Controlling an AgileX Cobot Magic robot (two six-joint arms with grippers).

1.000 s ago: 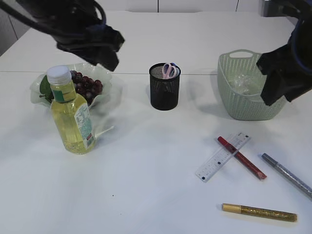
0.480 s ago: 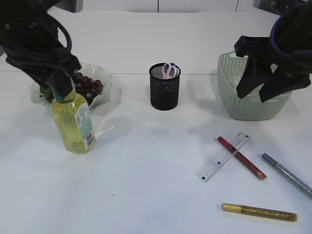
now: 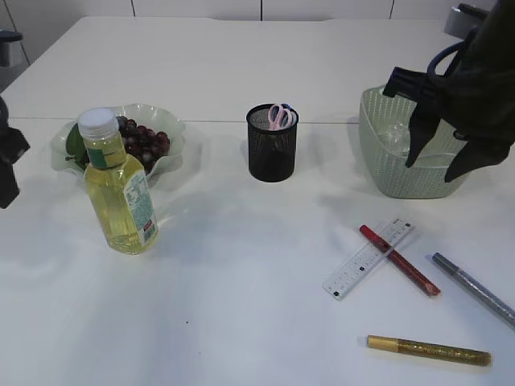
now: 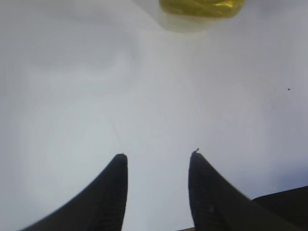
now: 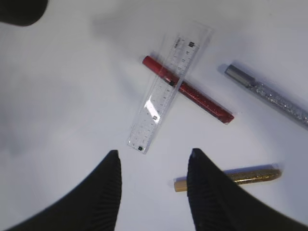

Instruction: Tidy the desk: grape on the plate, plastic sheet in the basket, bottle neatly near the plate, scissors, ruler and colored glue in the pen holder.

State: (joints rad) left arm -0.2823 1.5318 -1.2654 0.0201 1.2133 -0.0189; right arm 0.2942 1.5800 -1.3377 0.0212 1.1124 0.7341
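The yellow bottle stands upright in front of the plate, which holds the grape bunch. The black pen holder holds the scissors. The plastic sheet lies in the green basket. The clear ruler lies across a red glue pen, with silver and gold glue pens nearby. My right gripper hangs open and empty high above the ruler, shown in front of the basket in the exterior view. My left gripper is open over bare table, with the bottle's base ahead.
My left arm shows only at the exterior view's left edge. The three glue pens, red, silver and gold, lie spread over the front right of the white table. The basket stands at the back right.
My left arm has drawn away from the bottle to the far left edge, leaving the bottle standing. My right arm has shifted in front of the basket.
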